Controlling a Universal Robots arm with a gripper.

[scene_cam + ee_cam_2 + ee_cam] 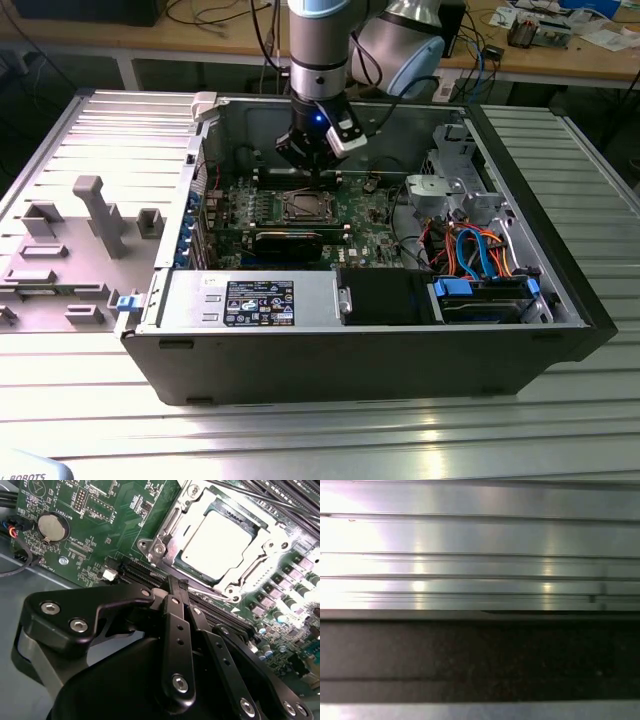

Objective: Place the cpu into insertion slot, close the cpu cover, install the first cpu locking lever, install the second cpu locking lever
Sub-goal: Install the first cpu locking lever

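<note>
The cpu (216, 540) is seen seated flat in the insertion slot (165, 522) on the green motherboard (100, 535), its pale metal top framed by the cpu cover (250, 570), which appears to be lowered around it. In the second wrist view the hand (176, 586) is held just beside the socket's near edge, its two black fingers (172, 625) drawn together to a narrow tip; nothing is seen clamped between them. A thin wire lever (212, 594) is visible lying along that edge, close to the fingertip. In the exterior view the hand (312, 172) is placed low inside the open computer case (560, 300), directly over the socket area.

Several risks are judged from this. If the tip is pressed against the lever off-centre, the lever may slip past its hook and spring back. A tip driven too low could scrape the board or the neighbouring memory slots (225, 612). Should the cover not be fully down, locking could put uneven load on the chip and the contacts beneath.
</note>
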